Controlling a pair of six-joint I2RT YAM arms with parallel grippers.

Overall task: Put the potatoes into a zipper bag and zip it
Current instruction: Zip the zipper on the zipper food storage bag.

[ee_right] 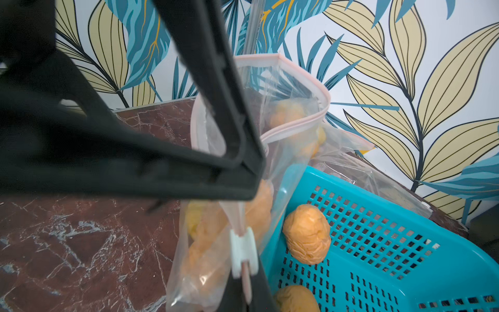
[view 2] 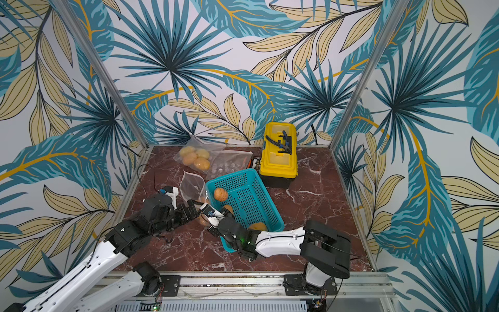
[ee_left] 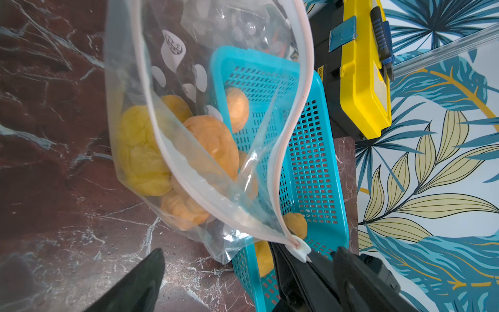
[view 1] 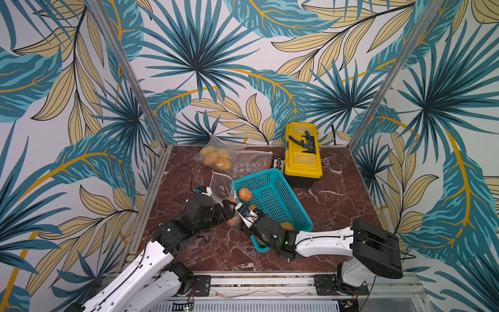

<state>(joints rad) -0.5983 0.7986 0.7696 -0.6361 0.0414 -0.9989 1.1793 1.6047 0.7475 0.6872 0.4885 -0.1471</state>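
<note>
— Leaf-print walls all round, and on the red marble counter point(view 1: 337, 210) the zipper bag point(ee_left: 124, 54) stands open just beside the blue basket point(ee_right: 391, 243). Several potatoes point(ee_left: 145, 154) sit in its bottom, and the loose potatoes point(ee_right: 306, 233) lie in the basket.

— Who's got hold of it?

— That's the right claw point(ee_right: 244, 297), pinched tight on the zip track right by the white slider point(ee_right: 243, 251). Over at the mouth the left claw point(view 1: 228, 210) is spread wide, gripping nothing I can see.

— How will it handle?

— Thin film, slippery and floppy. Those potatoes look firm and weighty, so I'd guess the bag sags and tips if it's let go. The stiffer track looks like the best hold: one end pinned, slider drawn along.

— Anything you can't make out?

— The right arm covers part of the basket, so I can't count what's left. I also can't tell whether the left claw touches the rim.
</note>
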